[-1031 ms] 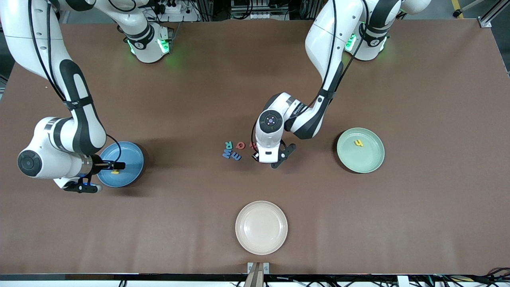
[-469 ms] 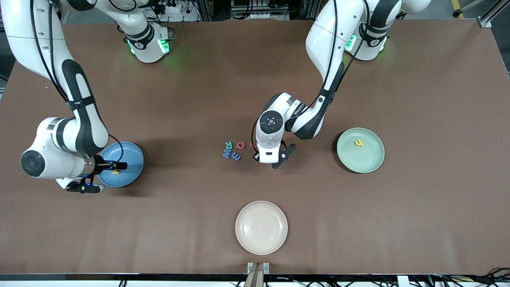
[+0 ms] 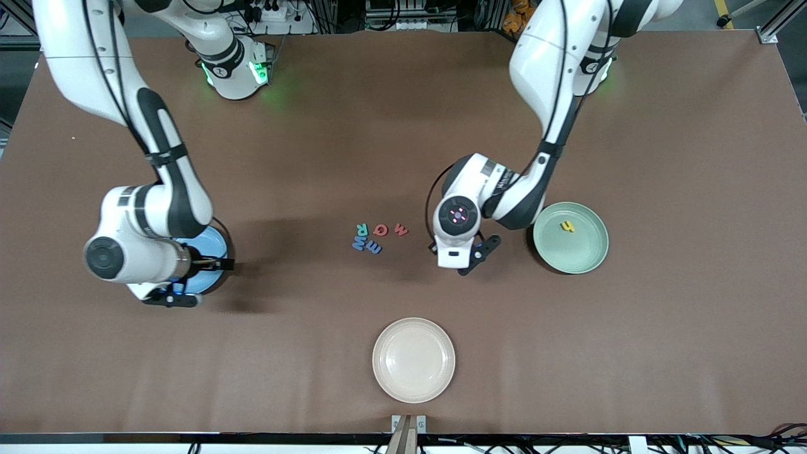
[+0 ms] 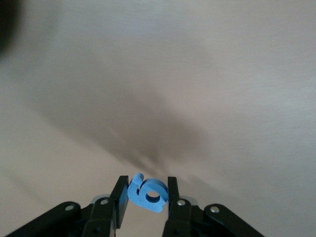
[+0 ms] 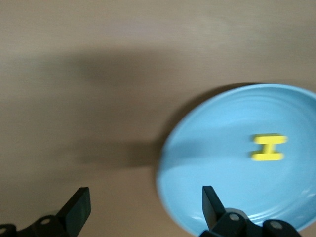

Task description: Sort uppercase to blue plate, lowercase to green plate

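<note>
My left gripper is shut on a blue lowercase g, held above bare table between the letter cluster and the green plate. A yellow h lies in that plate. On the table lie a green R, red Q, red w/m piece, larger blue M/W and small blue m. My right gripper is open and empty over the rim of the blue plate, which holds a yellow H. The right arm hides most of the blue plate in the front view.
A cream-white plate sits near the table's front edge, nearer the front camera than the letter cluster. The left arm's hand hangs close to the green plate's rim.
My left gripper has lifted the blue g and moved from the cluster toward the green plate, uncovering the red w/m piece. My right gripper has slid off the blue plate's middle toward the table's centre.
</note>
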### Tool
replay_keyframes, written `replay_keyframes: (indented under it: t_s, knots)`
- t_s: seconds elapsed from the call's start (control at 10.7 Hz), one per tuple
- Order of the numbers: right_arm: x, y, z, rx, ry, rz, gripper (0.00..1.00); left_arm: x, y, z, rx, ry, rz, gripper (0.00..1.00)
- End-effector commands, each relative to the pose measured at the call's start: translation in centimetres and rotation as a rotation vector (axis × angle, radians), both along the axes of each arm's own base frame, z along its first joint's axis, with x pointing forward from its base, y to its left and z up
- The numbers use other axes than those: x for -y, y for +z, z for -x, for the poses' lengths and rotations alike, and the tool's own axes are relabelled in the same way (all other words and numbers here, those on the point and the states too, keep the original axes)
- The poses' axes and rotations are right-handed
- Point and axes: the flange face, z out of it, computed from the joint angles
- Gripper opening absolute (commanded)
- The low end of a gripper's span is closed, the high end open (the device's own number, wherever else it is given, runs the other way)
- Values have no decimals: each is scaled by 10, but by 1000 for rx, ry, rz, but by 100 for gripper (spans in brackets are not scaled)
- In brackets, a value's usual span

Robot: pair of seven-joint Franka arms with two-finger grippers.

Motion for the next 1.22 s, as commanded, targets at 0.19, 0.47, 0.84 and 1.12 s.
replay_keyframes:
  t_s: [0.19, 0.47, 0.84, 1.12]
  knots:
    - [-135, 19, 20, 32, -68, 40, 100, -86, 5, 2, -174, -194, -112, 15]
    - [-233, 17, 57, 64, -105, 68, 100, -148, -9, 1, -233, -295, -168, 14]
    - [-304, -2, 104, 62, -117, 106, 100, -181, -3, 0, -268, -371, -149, 14]
    - [-298, -42, 125, 90, -99, 104, 100, -189, -4, -6, -250, -382, -169, 81]
